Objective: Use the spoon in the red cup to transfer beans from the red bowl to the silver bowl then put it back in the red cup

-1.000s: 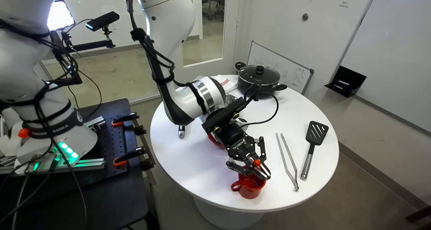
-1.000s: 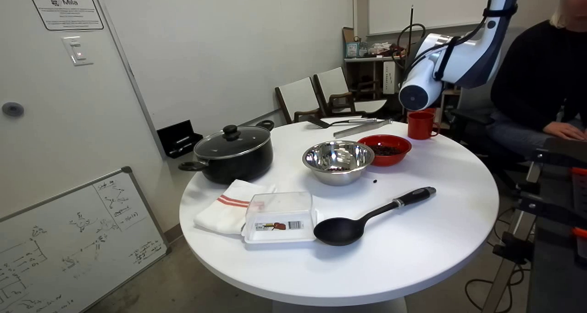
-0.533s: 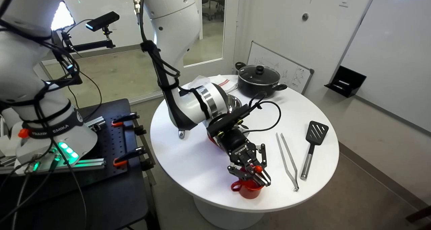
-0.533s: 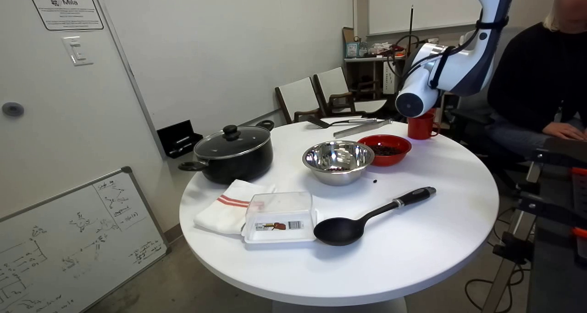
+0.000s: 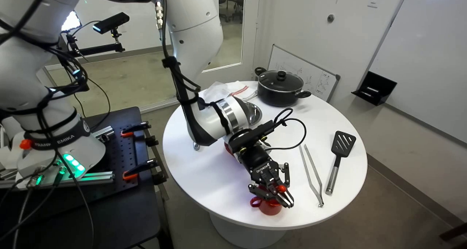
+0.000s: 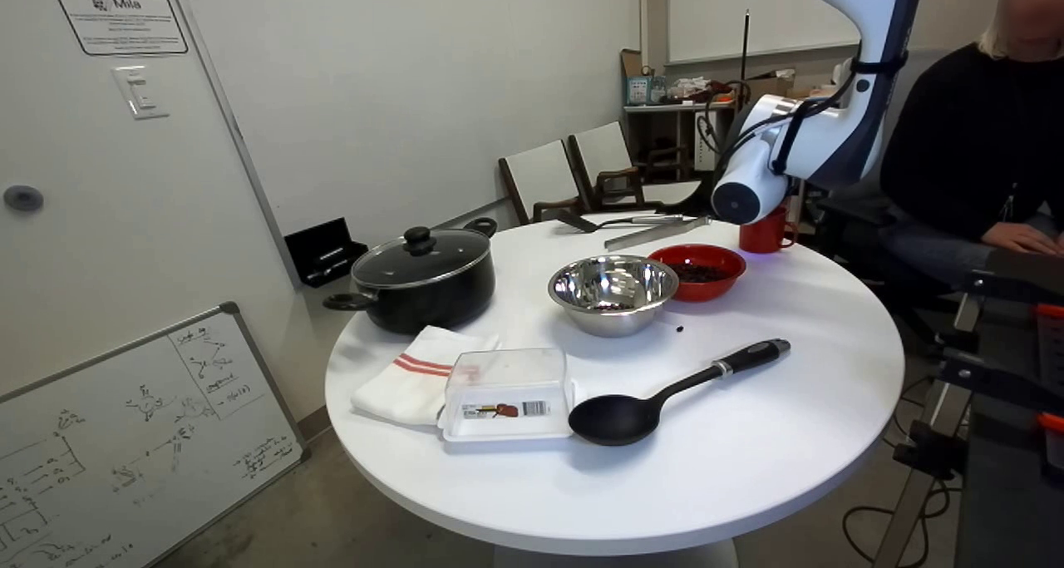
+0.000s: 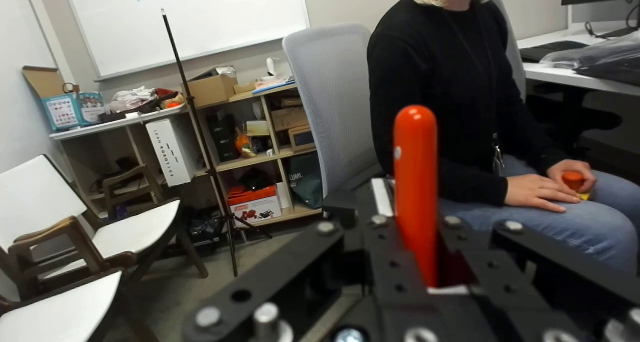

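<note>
Two black fingers (image 7: 392,277) fill the foot of the wrist view, and we see them pinching an orange-red-handled spoon (image 7: 416,182); only its smooth, round-ended handle shows, standing upright. Only here do we see the small orange-topped object (image 7: 573,181) held by a seated, blonde-haired person (image 7: 450,91) in a black jumper.

In an exterior view, we follow the white jointed robot arm (image 5: 197,34) from its green-lit base (image 5: 78,150), which only this view takes in. The forearm slopes down across the round white desk (image 5: 204,179), and the wrist tilts so that the fingers point roughly level over the glossy red handled mug (image 5: 270,209), upright near the desk's edge. Whether the spoon's lower end is inside it, we cannot tell.

In an exterior view, we have the shallow red bowl (image 6: 706,292) in plain sight, its dark brownish beans (image 6: 697,272) inside. In front sits the shiny silver metal bowl (image 6: 613,323) with a few more at the bottom; we cannot tell whether the bowls touch. One dark bean (image 6: 680,328) lies loose near them. The clear plastic box (image 6: 507,385) and the black serving spoon (image 6: 636,418) lie fully exposed too. Here the arm reaches in from the upper right, its round dark wrist cap (image 6: 738,204) turned towards us, hiding the fingers and part of the mug.
</note>
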`<act>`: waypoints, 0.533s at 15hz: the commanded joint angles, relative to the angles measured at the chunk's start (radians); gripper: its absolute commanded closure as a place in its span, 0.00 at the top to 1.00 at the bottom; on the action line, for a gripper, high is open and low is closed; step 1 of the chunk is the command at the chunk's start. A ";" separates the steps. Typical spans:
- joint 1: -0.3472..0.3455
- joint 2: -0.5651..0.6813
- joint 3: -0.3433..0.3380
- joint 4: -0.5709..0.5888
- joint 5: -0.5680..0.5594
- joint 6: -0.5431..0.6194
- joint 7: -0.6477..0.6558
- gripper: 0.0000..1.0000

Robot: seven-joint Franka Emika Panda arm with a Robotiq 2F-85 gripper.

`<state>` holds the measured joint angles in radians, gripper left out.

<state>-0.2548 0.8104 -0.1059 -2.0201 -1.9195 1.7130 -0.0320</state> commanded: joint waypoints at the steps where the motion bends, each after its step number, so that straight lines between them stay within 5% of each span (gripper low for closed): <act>1: 0.009 0.047 -0.009 0.053 0.024 -0.003 -0.042 0.02; 8: 0.014 0.089 -0.009 0.083 0.024 -0.005 -0.048 0.02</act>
<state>-0.2534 0.8727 -0.1061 -1.9742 -1.9193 1.7125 -0.0468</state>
